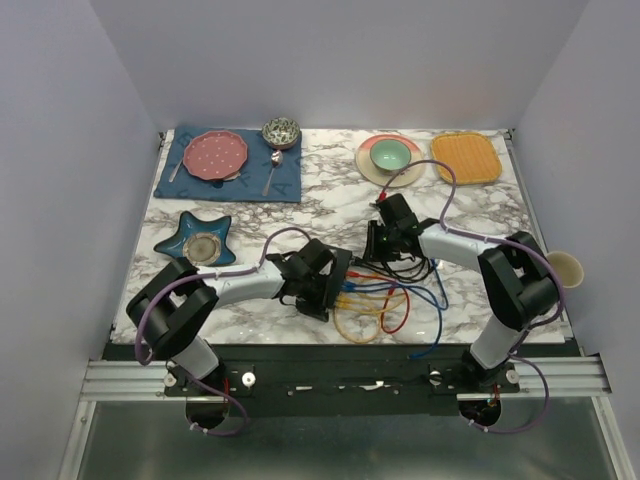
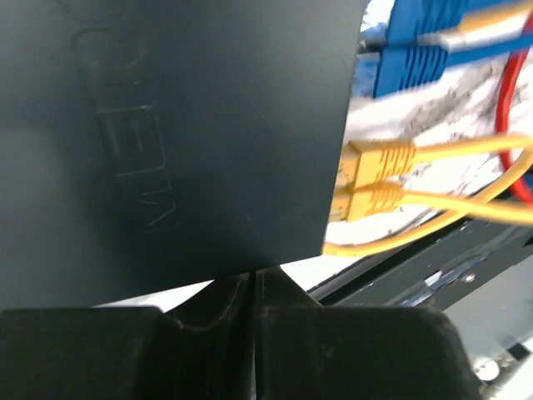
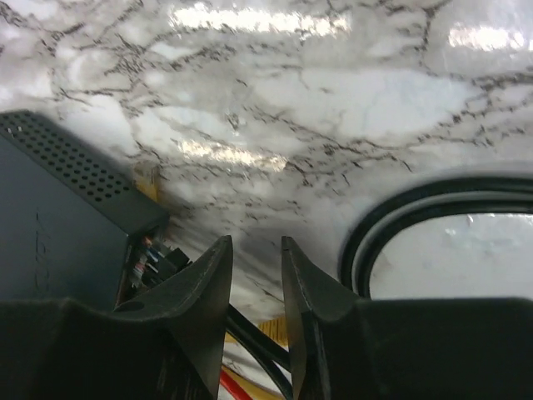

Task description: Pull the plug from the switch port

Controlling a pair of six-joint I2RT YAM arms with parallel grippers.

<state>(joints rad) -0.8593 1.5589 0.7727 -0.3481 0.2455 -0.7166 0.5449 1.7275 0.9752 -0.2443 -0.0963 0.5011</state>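
Observation:
The switch is a matte-black box in the middle of the marble table, between my two grippers. In the left wrist view the switch fills the frame, with two yellow plugs and blue plugs in its right edge. My left gripper is shut, its tips touching the switch's lower edge with nothing seen between them. My right gripper stands narrowly open just right of the switch, beside a black plug in a port. Black cables cross the gap lower down.
Yellow, red, blue and black cables spill toward the near edge. A blue star dish sits left, a placemat with pink plate behind it. A green bowl, orange mat and cup stand right.

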